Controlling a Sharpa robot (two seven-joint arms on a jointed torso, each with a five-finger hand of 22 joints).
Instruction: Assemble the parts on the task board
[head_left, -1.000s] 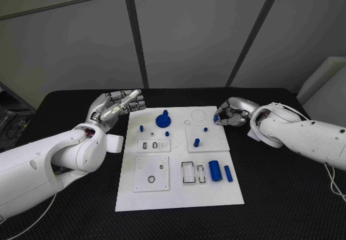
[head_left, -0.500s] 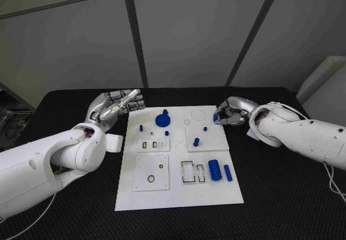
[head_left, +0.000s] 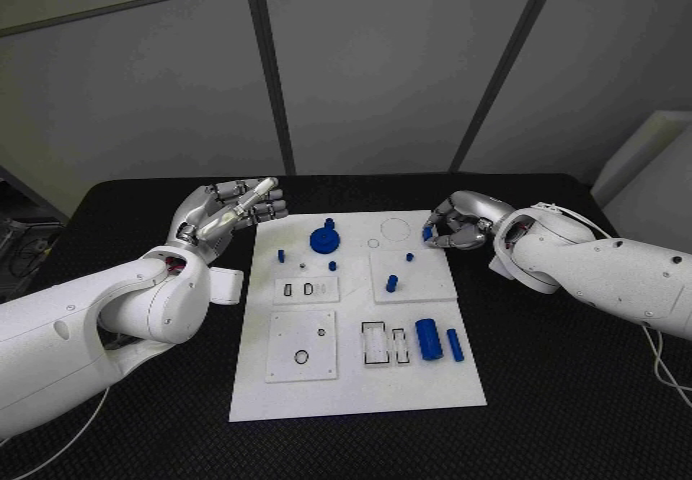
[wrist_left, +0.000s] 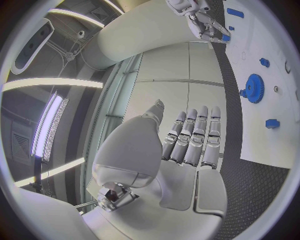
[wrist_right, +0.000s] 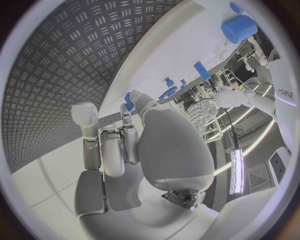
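White plate, the task board (head_left: 356, 385), lies lengthwise away from the robot on the black table (head_left: 577, 400), and most blue parts sit on it. Nearest the robot, a thick blue cylinder (head_left: 428, 338) and a slimmer blue rod (head_left: 456, 346) lie flat side by side near the board's right edge, both with their long axes running roughly near to far, just right of a slotted rectangular cut-out (head_left: 375, 343). Farther up, a short blue peg (head_left: 392, 285) stands upright in its square panel, and beyond it the blue gear (head_left: 326, 240) lies flat with its hub pointing up.

At the board's far right corner the right hand (head_left: 459, 225) has its fingers curled in around a small blue part (head_left: 430, 235); the right wrist view shows that piece (wrist_right: 129, 100) pinched at the fingertips. Its long axis looks roughly upright, though it is too small to be sure. The left hand (head_left: 231, 212) is raised just off the board's far left corner, fingers straight and close together, holding nothing.

The step in hand appears to be carrying this pinched part to its seat. To do it well, the right hand should keep the part's axis vertical, line it up over the matching hole before lowering, and release only once it is seated. A tilt at contact could jam it or knock the pegs nearby.
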